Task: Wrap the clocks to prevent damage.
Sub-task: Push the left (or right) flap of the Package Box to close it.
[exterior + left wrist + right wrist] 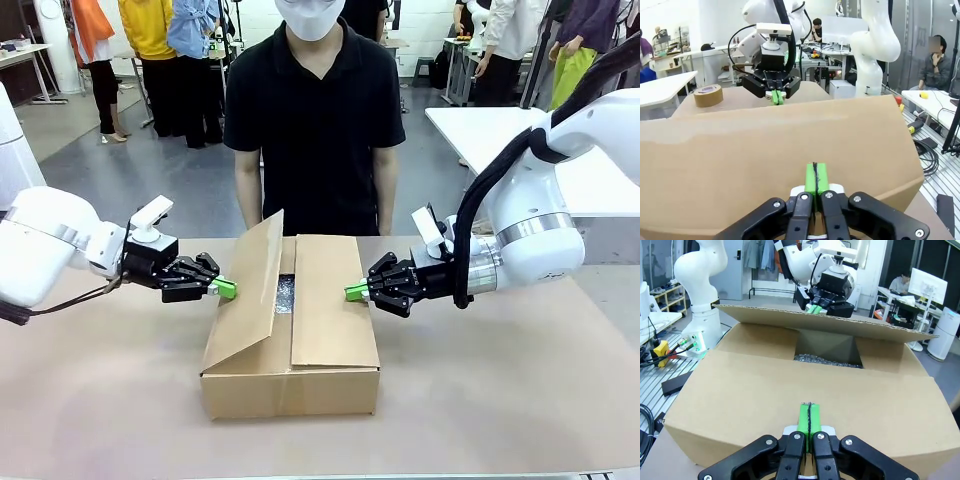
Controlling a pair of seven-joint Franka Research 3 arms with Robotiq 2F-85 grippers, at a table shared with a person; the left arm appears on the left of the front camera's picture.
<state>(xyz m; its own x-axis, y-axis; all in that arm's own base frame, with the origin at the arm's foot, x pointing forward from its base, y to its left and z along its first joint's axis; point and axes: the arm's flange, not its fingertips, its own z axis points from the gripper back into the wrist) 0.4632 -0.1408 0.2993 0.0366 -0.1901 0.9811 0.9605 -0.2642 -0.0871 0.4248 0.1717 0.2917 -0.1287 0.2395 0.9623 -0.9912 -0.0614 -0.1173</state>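
Cardboard box sits mid worktop, person standing at 12 o'clock. Left pincer comes in from 9, right pincer from 3. Both are shut tight w/ nothing held, imo so the closed tips work as pushers on the lids. Right flap lies flat, left flap stands half up w/ the left tip against its outer face. Can't see the clocks themselves, prob inside the box. Silvery crinkly stuff shows thru the gap, looks like wrap. Next up imo: push that left flap down.
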